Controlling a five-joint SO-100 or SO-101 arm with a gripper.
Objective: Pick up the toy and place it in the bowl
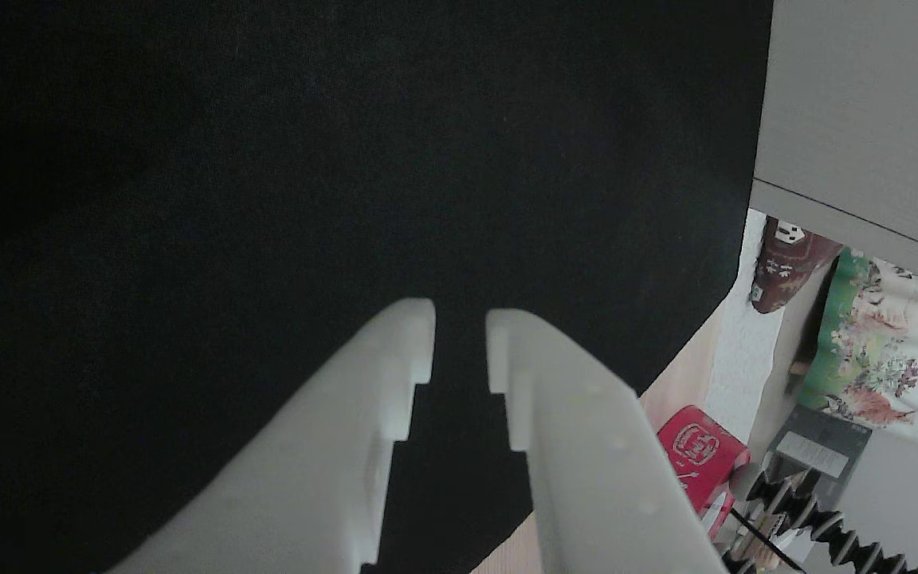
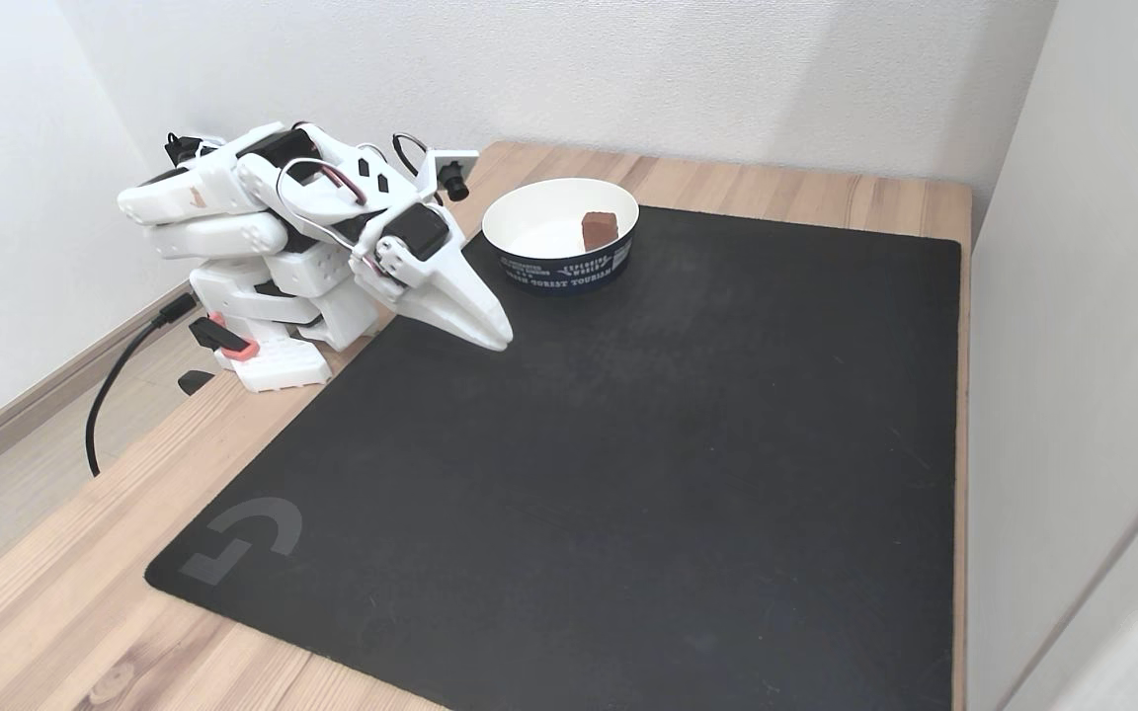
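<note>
I see the small brown cube toy (image 2: 599, 229) inside the round white bowl (image 2: 529, 202); white gripper (image 1: 460, 344), fingers slightly apart and empty, could clip the bowl at its 1 o'clock if I swing carelessly.

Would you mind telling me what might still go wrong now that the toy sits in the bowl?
The gripper hangs low over the black mat with its jaws slightly apart, so a further drop could scrape it. The bowl stands near the arm, so a sideways swing might knock it and spill the toy.
</note>
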